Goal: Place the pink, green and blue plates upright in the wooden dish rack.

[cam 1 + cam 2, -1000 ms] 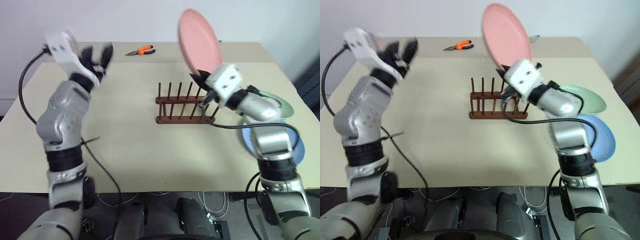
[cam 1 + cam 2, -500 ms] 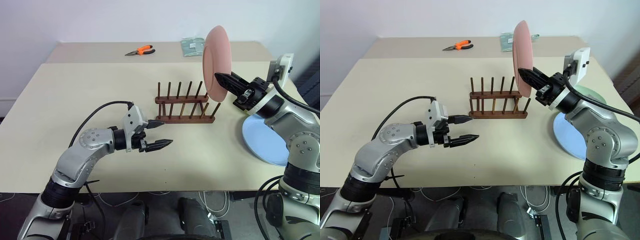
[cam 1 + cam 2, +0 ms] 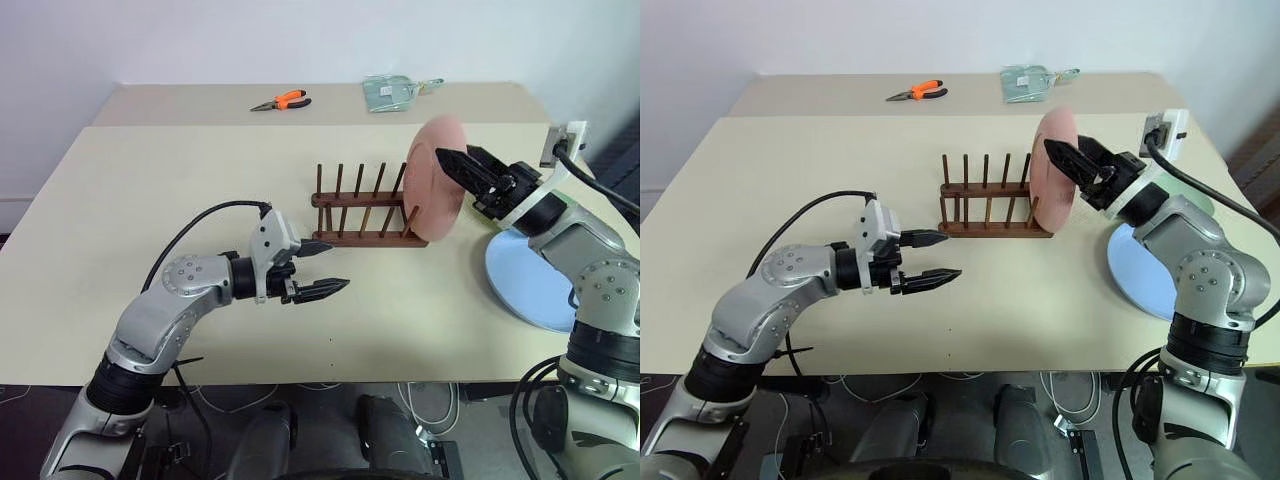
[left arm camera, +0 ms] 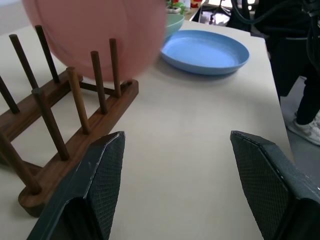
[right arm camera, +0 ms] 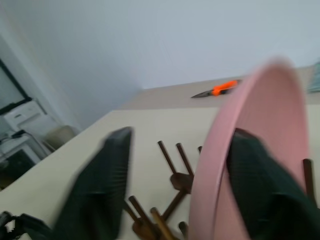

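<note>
The pink plate point(image 3: 437, 190) stands on edge at the right end of the wooden dish rack point(image 3: 358, 214), by its last pegs, leaning slightly. My right gripper point(image 3: 455, 155) is open, its fingers spread either side of the plate's top rim. The blue plate point(image 3: 530, 285) lies flat on the table right of the rack, under my right arm. A sliver of the green plate point(image 4: 172, 22) shows behind the blue plate point(image 4: 205, 50). Low over the table, just in front of the rack's left end, my left gripper point(image 3: 336, 265) is open and holds nothing.
Orange-handled pliers point(image 3: 283, 100) and a clear dustpan point(image 3: 390, 92) lie at the table's far side. My right wrist's white camera mount point(image 3: 566, 140) sits near the right edge. A person's legs point(image 4: 305, 95) stand beyond the table's right side.
The pink plate came down from high in the air to the rack's right end. My right gripper opened. My left arm swung down from raised to table level, then held still.
</note>
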Robot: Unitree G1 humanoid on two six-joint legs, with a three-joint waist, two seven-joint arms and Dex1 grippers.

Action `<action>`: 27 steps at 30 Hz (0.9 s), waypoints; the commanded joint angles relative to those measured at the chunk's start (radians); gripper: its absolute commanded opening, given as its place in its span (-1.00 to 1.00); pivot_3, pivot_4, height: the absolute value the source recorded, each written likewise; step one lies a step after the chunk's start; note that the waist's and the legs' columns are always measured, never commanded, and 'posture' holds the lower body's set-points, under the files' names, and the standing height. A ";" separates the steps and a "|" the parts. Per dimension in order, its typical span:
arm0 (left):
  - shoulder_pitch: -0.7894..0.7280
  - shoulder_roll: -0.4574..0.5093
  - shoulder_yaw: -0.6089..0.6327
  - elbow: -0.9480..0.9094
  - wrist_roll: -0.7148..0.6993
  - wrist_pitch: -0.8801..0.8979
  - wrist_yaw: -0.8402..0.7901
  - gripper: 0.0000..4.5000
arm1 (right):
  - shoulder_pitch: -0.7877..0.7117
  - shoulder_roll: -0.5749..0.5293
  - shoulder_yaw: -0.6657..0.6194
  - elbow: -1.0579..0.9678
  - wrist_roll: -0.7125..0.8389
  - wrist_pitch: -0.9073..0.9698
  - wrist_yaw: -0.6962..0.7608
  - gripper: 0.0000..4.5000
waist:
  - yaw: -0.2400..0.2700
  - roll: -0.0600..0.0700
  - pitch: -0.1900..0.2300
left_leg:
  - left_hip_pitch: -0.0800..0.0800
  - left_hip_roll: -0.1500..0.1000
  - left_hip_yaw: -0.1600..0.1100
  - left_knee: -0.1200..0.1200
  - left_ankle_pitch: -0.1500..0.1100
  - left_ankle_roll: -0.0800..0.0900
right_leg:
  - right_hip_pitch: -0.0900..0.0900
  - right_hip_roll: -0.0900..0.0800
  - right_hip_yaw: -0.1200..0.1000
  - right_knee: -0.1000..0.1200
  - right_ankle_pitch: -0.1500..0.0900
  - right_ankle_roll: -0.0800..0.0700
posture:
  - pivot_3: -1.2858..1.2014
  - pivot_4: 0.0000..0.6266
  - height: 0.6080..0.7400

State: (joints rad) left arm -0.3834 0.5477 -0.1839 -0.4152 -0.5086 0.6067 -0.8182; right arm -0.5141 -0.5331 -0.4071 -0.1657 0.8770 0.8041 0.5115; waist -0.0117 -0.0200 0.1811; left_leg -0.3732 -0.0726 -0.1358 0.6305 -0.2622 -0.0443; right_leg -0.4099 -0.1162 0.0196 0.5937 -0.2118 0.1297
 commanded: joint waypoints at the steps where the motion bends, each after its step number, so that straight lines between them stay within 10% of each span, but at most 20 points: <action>1: -0.009 -0.005 -0.005 -0.047 0.003 0.002 0.007 0.54 | -0.041 -0.049 -0.037 -0.005 -0.074 -0.107 -0.026 0.75 | 0.000 0.000 0.000 | 0.000 0.000 0.000 0.000 0.000 0.000 | 0.000 0.000 0.000 0.000 0.000 0.000 | 0.03 -0.52 1.00; 9: 0.004 0.002 -0.015 -0.022 0.032 -0.024 -0.011 0.54 | 0.044 -0.249 -0.128 0.028 -0.153 -0.170 0.040 0.99 | 0.003 0.000 0.000 | 0.000 0.000 0.000 0.000 0.000 0.000 | 0.001 0.000 0.000 -0.001 0.000 0.000 | 0.03 -0.52 1.00; 20: -0.011 -0.018 -0.032 0.022 0.063 -0.071 -0.052 0.54 | 0.265 -0.576 0.352 0.417 -0.982 -0.772 0.023 0.99 | -0.003 0.004 0.001 | 0.001 0.000 0.006 0.001 0.000 0.001 | 0.000 -0.001 0.003 0.000 -0.001 0.001 | 0.03 -0.52 1.00; 27: -0.005 -0.018 -0.025 0.013 0.068 -0.074 -0.055 0.54 | 0.154 -0.524 0.426 0.640 -1.097 -0.926 -0.033 -0.32 | -0.002 0.003 0.002 | 0.001 0.000 0.005 0.001 0.000 0.001 | 0.001 -0.001 0.003 0.000 0.000 0.000 | 0.03 -0.52 1.00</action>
State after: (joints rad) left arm -0.3858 0.5290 -0.2204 -0.3732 -0.4438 0.5546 -0.8710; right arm -0.3367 -1.0582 0.0288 0.4523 -0.2008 -0.0858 0.4964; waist -0.0137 -0.0170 0.1827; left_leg -0.3722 -0.0727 -0.1307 0.6317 -0.2626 -0.0436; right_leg -0.4091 -0.1169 0.0228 0.5933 -0.2120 0.1295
